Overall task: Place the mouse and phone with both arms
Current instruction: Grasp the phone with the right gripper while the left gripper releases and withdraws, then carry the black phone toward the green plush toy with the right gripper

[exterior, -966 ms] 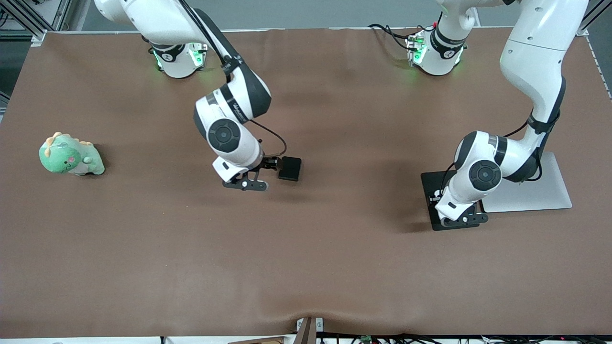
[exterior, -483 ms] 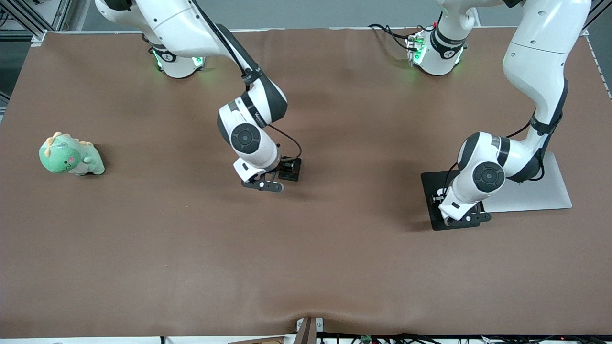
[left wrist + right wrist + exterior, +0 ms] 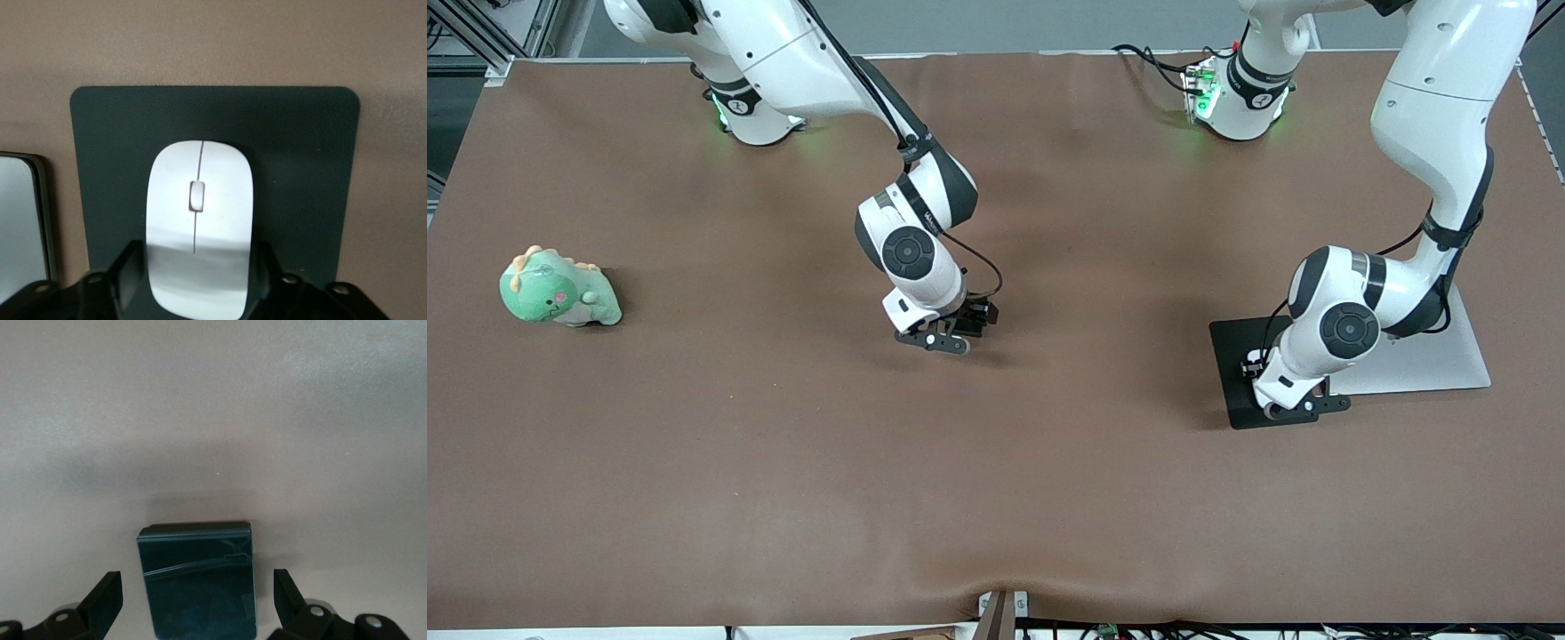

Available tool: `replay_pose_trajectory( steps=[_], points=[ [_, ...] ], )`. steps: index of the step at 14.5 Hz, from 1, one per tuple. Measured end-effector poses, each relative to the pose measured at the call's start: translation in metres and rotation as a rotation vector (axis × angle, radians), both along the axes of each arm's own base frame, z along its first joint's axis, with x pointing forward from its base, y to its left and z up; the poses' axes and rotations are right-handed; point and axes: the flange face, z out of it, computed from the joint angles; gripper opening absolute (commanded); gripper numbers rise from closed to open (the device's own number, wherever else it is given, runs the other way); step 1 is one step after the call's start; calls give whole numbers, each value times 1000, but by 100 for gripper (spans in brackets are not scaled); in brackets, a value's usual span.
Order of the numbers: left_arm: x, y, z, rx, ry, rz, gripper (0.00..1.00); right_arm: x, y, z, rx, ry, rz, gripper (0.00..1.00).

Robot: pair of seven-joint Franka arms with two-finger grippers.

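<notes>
The right gripper [image 3: 197, 603] sits low over the phone [image 3: 197, 579], with its jaws wide apart and a gap on each side of the phone. The brown table [image 3: 1049, 498] around it is bare.

The left gripper [image 3: 193, 280] is down at the mouse [image 3: 199, 223], with a jaw close on each side. The mouse lies on the black mouse pad [image 3: 300, 160]. A grey slab [image 3: 1414, 360] lies just beside the pad, so room is tight there.

A green toy [image 3: 559, 290] sits well apart, toward the right arm's end.
</notes>
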Motion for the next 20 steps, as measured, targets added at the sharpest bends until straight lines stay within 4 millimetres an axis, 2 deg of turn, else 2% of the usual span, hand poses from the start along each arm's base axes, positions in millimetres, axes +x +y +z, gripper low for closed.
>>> replay_pose_trajectory(
  steps=[2,4,6,8,9,10,11,13,16,18,20],
  points=[
    [6,-5,9,-8,-25,-5,100,-6,-1,-8,-7,5,-1,100],
    [19,-14,40,-15,-81,-12,100,-11,3,-11,-12,9,-11,100],
    [34,-18,96,-2,-139,-10,100,-14,6,-14,-14,11,-17,100],
    [43,-15,170,23,-180,15,100,-18,10,-17,-18,14,-30,100],
    [42,-13,211,22,-191,42,100,-20,11,-19,-20,14,-30,83],
    [38,-12,251,16,-203,67,100,-21,12,-21,-21,15,-28,45],
    [30,-11,288,13,-217,78,100,-22,12,-22,-23,16,-26,0],
    [8,-10,348,29,-235,45,100,-21,13,-21,-24,13,-23,0],
    [-29,-11,409,13,-233,-44,100,-16,4,-19,-58,57,-28,0],
    [-47,-11,437,-30,-244,-94,100,1,-16,-2,-90,117,-49,0],
    [-63,-7,448,-37,-199,-107,100,26,-47,29,-85,141,-60,0]
  ],
)
